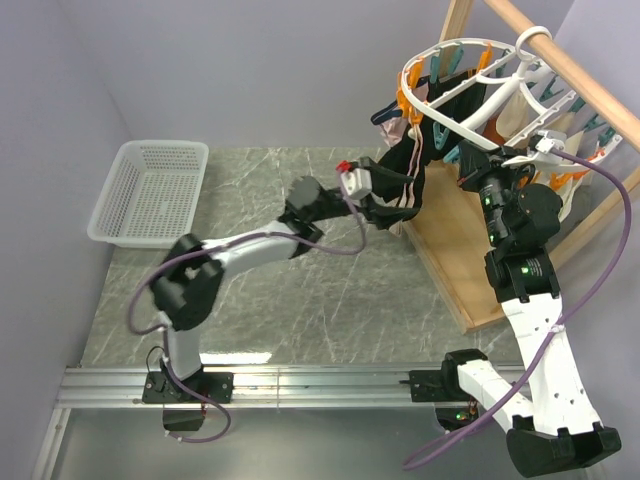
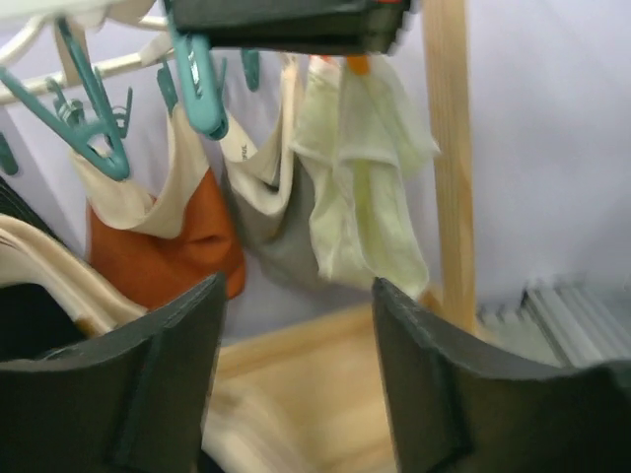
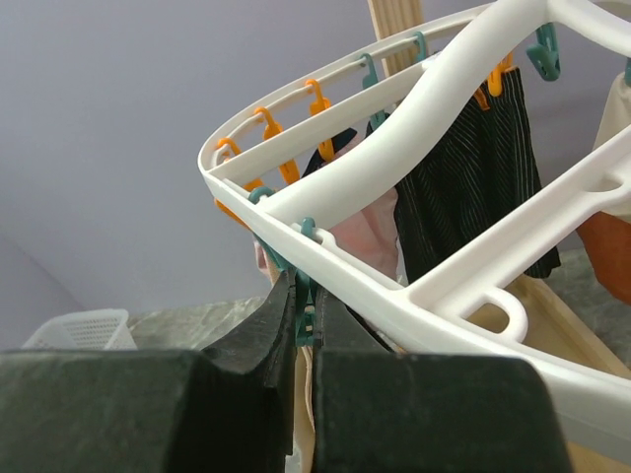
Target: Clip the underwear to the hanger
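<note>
The hanger (image 1: 452,128), a round white rack with orange and teal clips, hangs from a wooden rod at the back right. The underwear (image 1: 406,172), black with tan bands, hangs at its left edge. My left gripper (image 1: 378,203) is open, its fingers across the cloth. In the left wrist view (image 2: 296,335) the tan band (image 2: 39,264) shows between the fingers and at the left edge. My right gripper (image 1: 468,178) is under the rim. In the right wrist view (image 3: 306,310) it is shut on a teal clip (image 3: 308,317) below the hanger (image 3: 394,168).
A white mesh basket (image 1: 150,190) stands at the back left. The wooden rod (image 1: 570,70) rests on a wooden frame with a base board (image 1: 450,262). Rust-brown (image 2: 168,246) and cream (image 2: 365,197) garments and a black striped one (image 3: 473,187) hang from other clips.
</note>
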`<state>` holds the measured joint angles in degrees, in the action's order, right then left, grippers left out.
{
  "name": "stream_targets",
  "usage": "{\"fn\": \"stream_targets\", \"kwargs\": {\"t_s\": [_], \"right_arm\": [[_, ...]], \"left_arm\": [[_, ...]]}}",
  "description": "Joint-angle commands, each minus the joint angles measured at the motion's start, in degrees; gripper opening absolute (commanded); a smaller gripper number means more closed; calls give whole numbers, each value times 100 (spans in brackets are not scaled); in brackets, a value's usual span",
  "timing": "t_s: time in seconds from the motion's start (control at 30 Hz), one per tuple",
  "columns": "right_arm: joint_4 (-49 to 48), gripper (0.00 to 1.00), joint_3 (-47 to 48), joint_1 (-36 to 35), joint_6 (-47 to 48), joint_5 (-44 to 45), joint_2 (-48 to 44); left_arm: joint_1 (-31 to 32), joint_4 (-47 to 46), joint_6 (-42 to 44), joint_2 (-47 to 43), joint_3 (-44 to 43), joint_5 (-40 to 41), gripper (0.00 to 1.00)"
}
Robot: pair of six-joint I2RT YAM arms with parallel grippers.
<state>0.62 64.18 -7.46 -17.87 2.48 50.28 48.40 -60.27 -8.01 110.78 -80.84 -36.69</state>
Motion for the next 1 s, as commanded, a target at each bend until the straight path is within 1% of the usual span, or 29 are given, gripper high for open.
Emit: {"fn": "stream_targets", "kwargs": {"t_s": [0.0, 0.03, 0.07, 0.1, 0.13, 0.17, 0.2, 0.23, 0.27, 0.33, 0.37, 0.43, 0.47, 0.5, 0.53, 0.6, 0.77, 0.9, 0.97], "right_arm": [[-106, 0, 209, -1, 240, -116, 34], [-106, 0, 200, -9, 249, -134, 34], [-106, 0, 191, 8, 249, -151, 17], [-106, 0, 182, -9, 257, -169, 8], [-106, 0, 174, -1, 258, -178, -1], [-106, 0, 165, -1, 249, -186, -18], [-106, 0, 165, -1, 249, -195, -18], [-106, 0, 165, -1, 249, -213, -27], [-2, 0, 165, -1, 231, -222, -27], [26, 0, 173, 8, 231, -239, -36], [34, 0, 182, 8, 222, -231, -36], [34, 0, 182, 8, 231, -230, -27], [43, 0, 182, -1, 249, -230, -27], [52, 0, 182, -1, 257, -344, -27], [61, 0, 182, -1, 275, -362, -36], [78, 0, 182, 8, 310, -371, -36], [254, 0, 270, -1, 538, -441, 25], [386, 0, 297, -1, 706, -468, 43], [386, 0, 270, -1, 767, -503, 34]], "left_arm": [[-391, 1396, 1387, -1128, 349, -1487, 73], [-471, 1882, 1738, -1216, 306, -2073, 75], [-594, 2523, 2603, -1330, 227, -2210, 80], [-621, 3121, 3186, -1366, 122, -2333, 80], [-621, 4780, 3983, -1392, -192, -2430, 80], [-621, 5536, 5766, -1393, -352, -2370, 81], [-604, 6057, 6515, -1367, -476, -2326, 82], [-586, 7159, 7158, -1340, -694, -2273, 82], [-552, 7622, 8365, -1235, -853, -2090, 82], [-472, 8903, 9445, -1068, -1344, -1800, 82], [-394, 9110, 9954, -920, -1477, -1598, 82], [-332, 9366, 10160, -778, -1871, -1465, 82], [-244, 9680, 10422, -638, -1996, -1255, 82], [-183, 9796, 10547, -576, -2102, -1114, 82], [-121, 9885, 10774, -497, -2216, -991, 83], [20, 9850, 10899, -452, -2252, -658, 83], [266, 9596, 11189, -355, -2191, -50, 84], [319, 8886, 11304, -373, -1901, 302, 84], [345, 8683, 11322, -364, -1857, 399, 84]]}}
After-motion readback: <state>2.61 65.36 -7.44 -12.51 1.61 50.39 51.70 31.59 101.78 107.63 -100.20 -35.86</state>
